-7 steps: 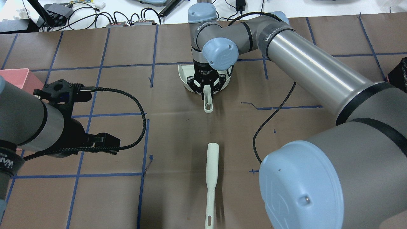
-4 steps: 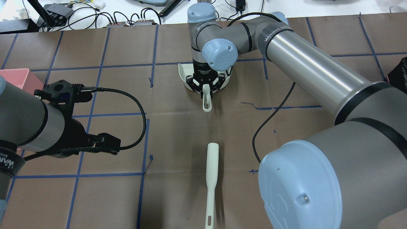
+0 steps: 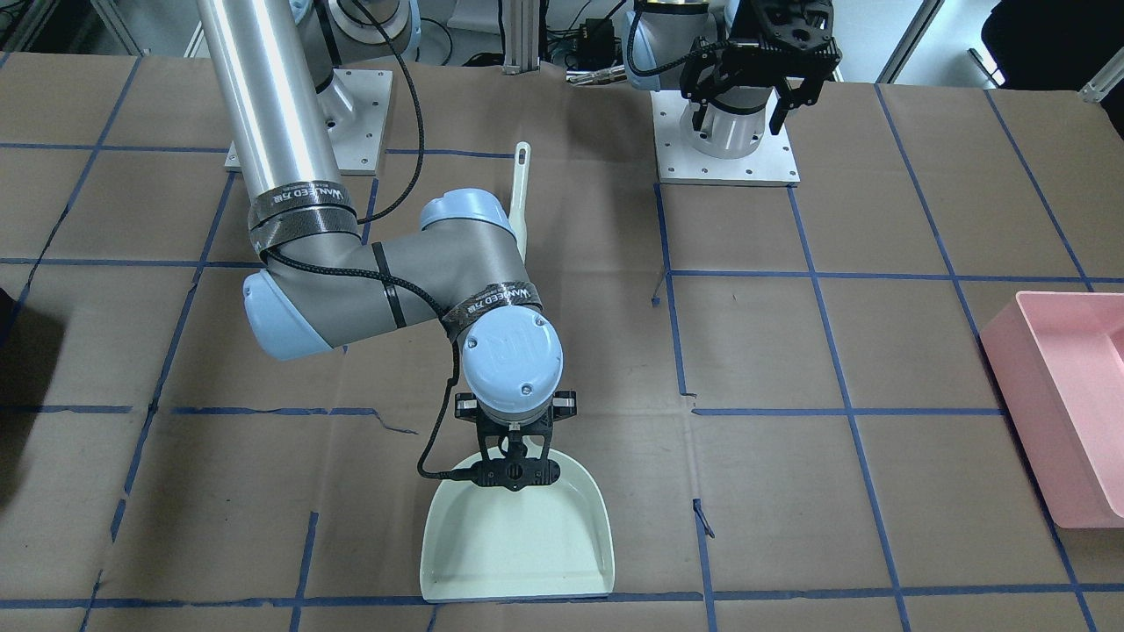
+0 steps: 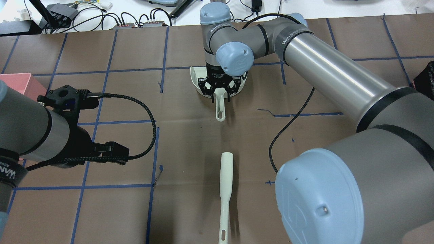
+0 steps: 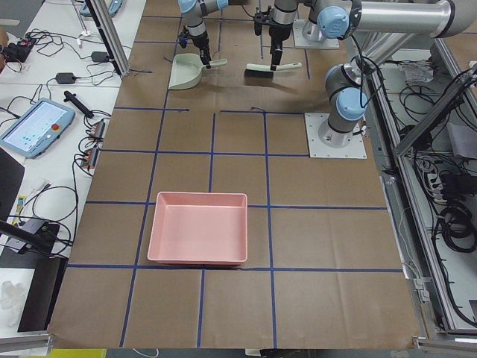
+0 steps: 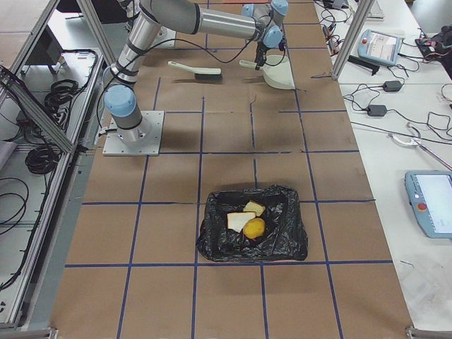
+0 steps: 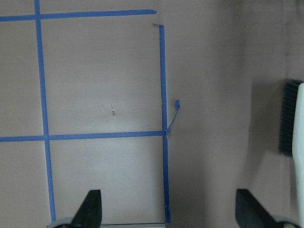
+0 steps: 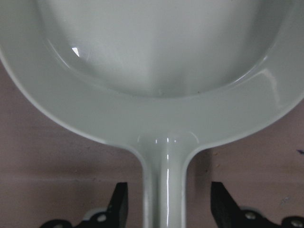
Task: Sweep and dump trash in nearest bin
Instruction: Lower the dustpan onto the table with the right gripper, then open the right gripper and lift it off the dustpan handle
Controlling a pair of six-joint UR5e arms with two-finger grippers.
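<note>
The trash, two white bread pieces (image 6: pixel 240 220) and a yellow-brown lump (image 6: pixel 255 227), lies inside the black-lined bin (image 6: pixel 282 236). A pale green dustpan (image 3: pixel 518 544) rests flat on the table, its handle (image 4: pixel 220 110) pointing toward the robot. My right gripper (image 4: pixel 220 97) stands over that handle, open, with a finger on each side and a gap to the handle in the right wrist view. My left gripper (image 3: pixel 778 104) hangs open and empty near its base, above bare table. The brush (image 4: pixel 226 183) lies loose between the arms.
A pink bin (image 5: pixel 197 227) sits empty at the table's left end. A black cable (image 4: pixel 288 125) hangs in a loop from the right arm. Blue tape lines grid the brown table cover.
The right gripper's fingers have spread apart off the dustpan handle, letting it go. The dustpan lies still on the table. The left arm and the brush have not moved.
</note>
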